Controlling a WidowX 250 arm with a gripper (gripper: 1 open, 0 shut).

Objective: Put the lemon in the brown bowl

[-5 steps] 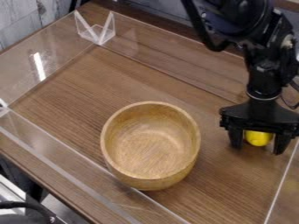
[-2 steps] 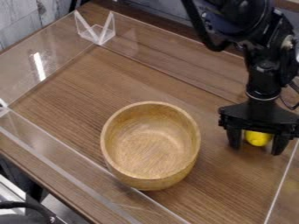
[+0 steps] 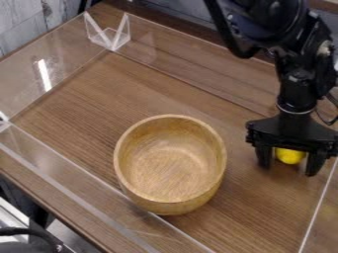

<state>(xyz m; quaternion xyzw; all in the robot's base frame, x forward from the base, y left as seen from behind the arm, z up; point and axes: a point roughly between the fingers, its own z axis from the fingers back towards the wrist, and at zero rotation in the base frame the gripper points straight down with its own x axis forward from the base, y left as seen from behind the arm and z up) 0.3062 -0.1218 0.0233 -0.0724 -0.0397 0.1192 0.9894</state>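
— Where do we log the lemon?
— On the wooden table, to the right of the brown bowl, apart from its rim. The bowl holds nothing.
— And the gripper?
— Lowered over the lemon, black fingers either side. We cannot tell whether they press it or merely bracket it.

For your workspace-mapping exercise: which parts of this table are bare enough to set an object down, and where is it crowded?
Bare wood runs from the clear corner bracket down to the brown bowl, and along the left clear wall. It is crowded at right: the gripper stands over the lemon, jaws either side, with only a narrow strip between it and the bowl.
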